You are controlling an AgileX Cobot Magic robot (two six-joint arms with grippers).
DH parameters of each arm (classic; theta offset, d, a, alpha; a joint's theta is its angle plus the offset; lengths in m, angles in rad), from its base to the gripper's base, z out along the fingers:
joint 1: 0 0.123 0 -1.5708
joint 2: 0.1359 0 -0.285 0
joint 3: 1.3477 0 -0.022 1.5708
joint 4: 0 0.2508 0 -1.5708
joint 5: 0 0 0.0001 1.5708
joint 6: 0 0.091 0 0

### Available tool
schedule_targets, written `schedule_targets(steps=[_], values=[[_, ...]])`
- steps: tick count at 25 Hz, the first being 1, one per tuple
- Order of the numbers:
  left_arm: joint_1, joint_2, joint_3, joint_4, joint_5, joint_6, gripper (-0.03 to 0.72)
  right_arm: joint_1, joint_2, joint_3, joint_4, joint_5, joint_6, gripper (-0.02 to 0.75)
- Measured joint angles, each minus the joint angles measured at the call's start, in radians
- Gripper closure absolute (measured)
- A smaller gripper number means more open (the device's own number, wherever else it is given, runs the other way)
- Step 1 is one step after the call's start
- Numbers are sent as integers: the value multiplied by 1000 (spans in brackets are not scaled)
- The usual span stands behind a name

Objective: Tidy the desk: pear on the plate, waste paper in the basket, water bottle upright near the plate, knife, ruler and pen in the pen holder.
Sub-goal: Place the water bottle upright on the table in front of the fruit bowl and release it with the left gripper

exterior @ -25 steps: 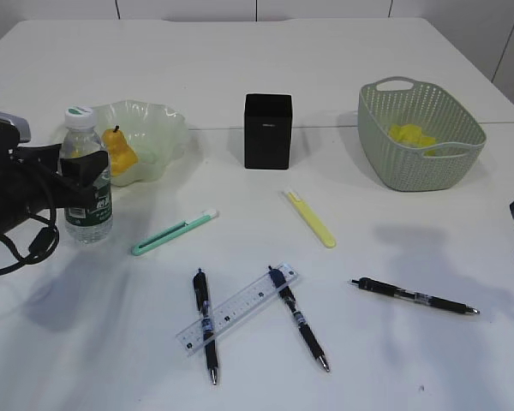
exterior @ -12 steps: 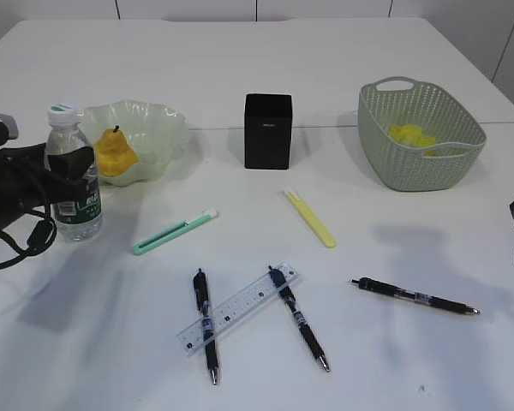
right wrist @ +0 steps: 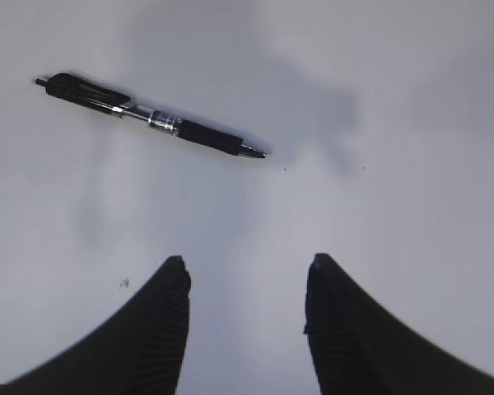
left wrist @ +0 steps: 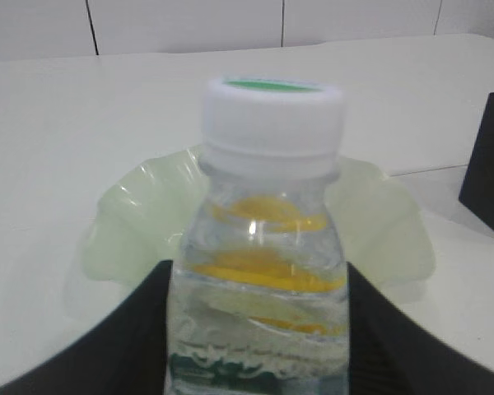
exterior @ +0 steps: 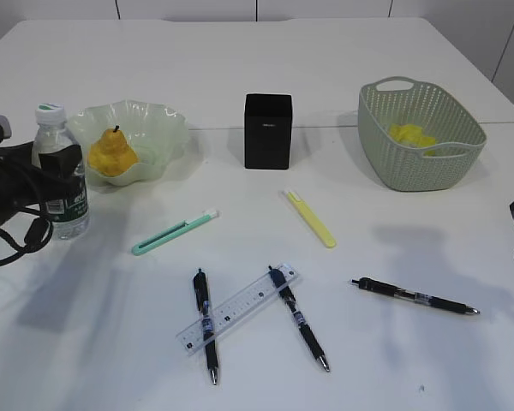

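Nearest on the white worktop (exterior: 368, 360), the clear ruler (exterior: 237, 309) lies slantwise, its long axis running from near-left to far-right, resting across two dark pens (exterior: 205, 325) (exterior: 297, 318) that point toward the near edge. A third pen (exterior: 414, 296) lies to the right, tip pointing right; the right end effector (right wrist: 245, 284) hangs above bare worktop just near of it, jaws parted and holding nothing. Farther back lie a green knife (exterior: 173, 233) and a yellow knife (exterior: 309, 217), each slanted. At the left, the left end effector (left wrist: 255, 329) is clamped on the water bottle (exterior: 58, 169), which stands upright, cap up, just beside the plate (exterior: 158, 130). The pear (exterior: 112, 152) sits in the plate, stem up. The pen holder (exterior: 267, 130) stands mid-worktop; yellow waste paper (exterior: 414, 137) lies inside the basket (exterior: 420, 175) at far right.
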Motion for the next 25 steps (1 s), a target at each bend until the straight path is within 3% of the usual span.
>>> schedule_targets(steps=[25], values=[[0, 0, 35, -37, -39, 28, 274, 0, -1, 0, 0, -8, 0, 388]])
